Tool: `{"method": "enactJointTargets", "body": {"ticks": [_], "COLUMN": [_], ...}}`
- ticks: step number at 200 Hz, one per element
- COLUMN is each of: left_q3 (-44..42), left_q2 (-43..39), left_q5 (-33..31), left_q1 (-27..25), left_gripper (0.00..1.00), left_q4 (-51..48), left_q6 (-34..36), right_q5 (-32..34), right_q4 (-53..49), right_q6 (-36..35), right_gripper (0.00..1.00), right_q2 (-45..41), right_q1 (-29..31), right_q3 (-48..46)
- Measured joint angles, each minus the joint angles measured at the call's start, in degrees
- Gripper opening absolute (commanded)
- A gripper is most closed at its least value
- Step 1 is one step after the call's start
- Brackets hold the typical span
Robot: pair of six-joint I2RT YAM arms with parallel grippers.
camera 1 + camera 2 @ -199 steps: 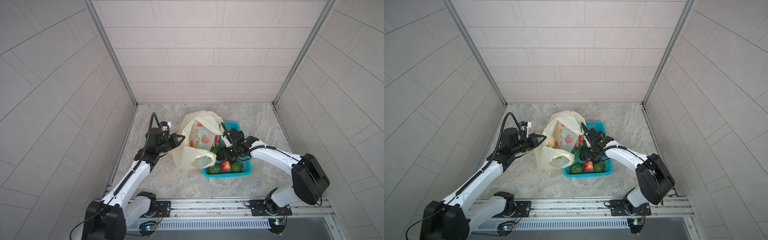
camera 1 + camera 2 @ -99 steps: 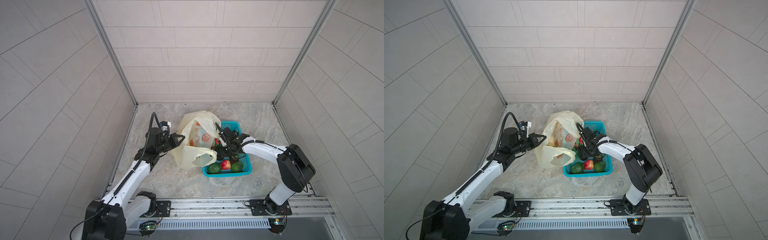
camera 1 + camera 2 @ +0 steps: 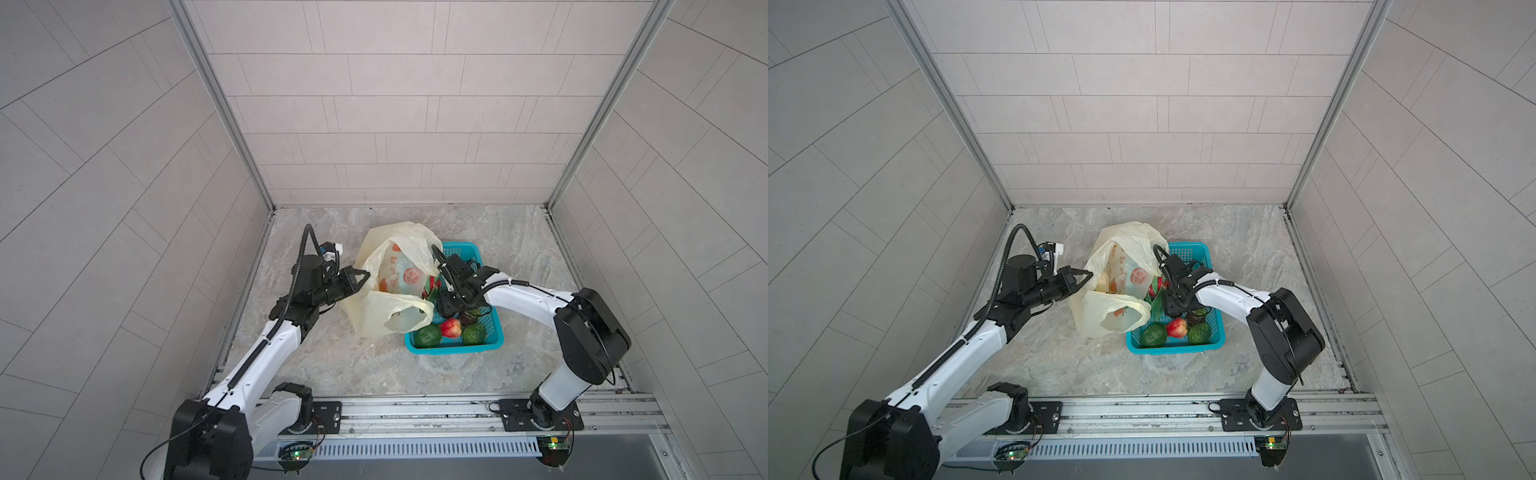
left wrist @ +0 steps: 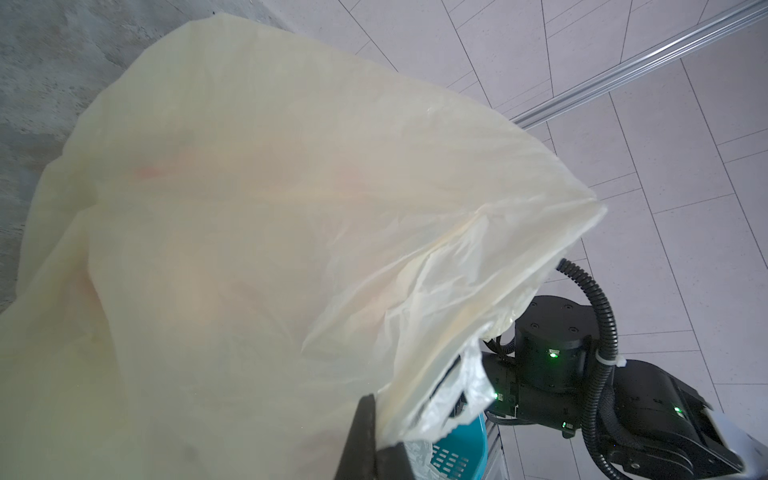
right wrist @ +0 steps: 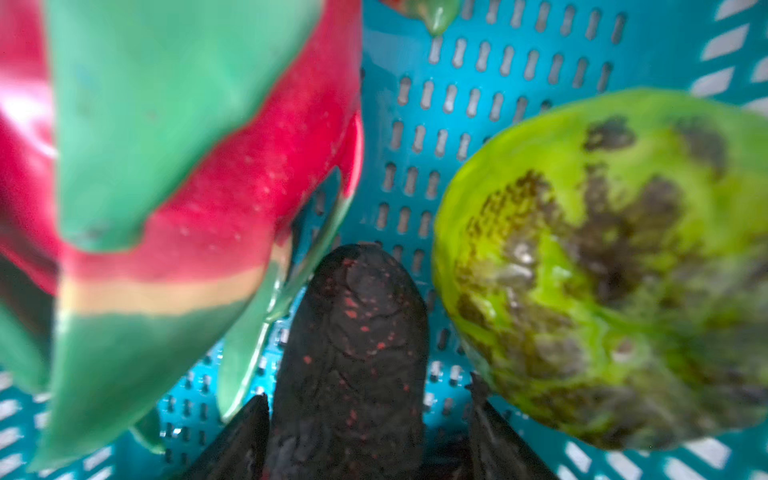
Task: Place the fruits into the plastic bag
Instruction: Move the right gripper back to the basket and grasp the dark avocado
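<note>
1. In both top views, the left end effector (image 3: 360, 276) was pinched shut on the rim of the plastic bag (image 3: 374, 318), holding the mouth up and open towards the right end effector (image 3: 446, 305). The bag slumped on the desk (image 3: 332, 365), thin and limp. It would likely sag shut if let go, so its rim or a loop handle is the place to hold it.
2. The right end effector was reaching down into the teal basket (image 3: 457, 348), which touched the bag. Just beyond it lay the dragon fruit (image 3: 432, 284). Nearer that arm's base sat a red apple (image 3: 451, 328) between two avocados (image 3: 428, 336). The bag mouth (image 3: 1121, 291) was just beside this end effector, so a lift had only the basket wall to clear.
3. In the left wrist view, bag film (image 4: 249, 208) filled the frame, crinkly and translucent. One dark finger (image 4: 360, 436) clamped its edge, and the basket corner (image 4: 457, 457) showed just past it.
4. In the right wrist view, the jaws straddled a dark purple fruit (image 5: 353, 340). Whether they had closed on it could not be told. It looked hard, light and wrinkled, likely to slip unless taken across its widest part. The dragon fruit (image 5: 228, 187) crowded one finger and a mottled green fruit (image 5: 602, 270) the other, leaving little room inside the perforated wall (image 5: 436, 104).
</note>
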Motion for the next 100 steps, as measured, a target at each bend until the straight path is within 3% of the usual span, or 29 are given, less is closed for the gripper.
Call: {"method": "enactJointTargets", "body": {"ticks": [55, 100], "left_q3": [0.0, 0.0], "left_q2": [0.0, 0.0], "left_q5": [0.0, 0.0], "left_q1": [-0.1, -0.1], "left_gripper": [0.0, 0.0], "left_q4": [-0.5, -0.7], "left_q6": [0.0, 0.0], "right_q5": [-1.4, -1.5], "right_q4": [2.1, 3.5], "right_q6": [0.3, 0.2], "right_gripper": [0.53, 0.25], "right_q2": [1.9, 1.7], "right_q1": [0.0, -0.1], "right_q3": [-0.4, -1.1]}}
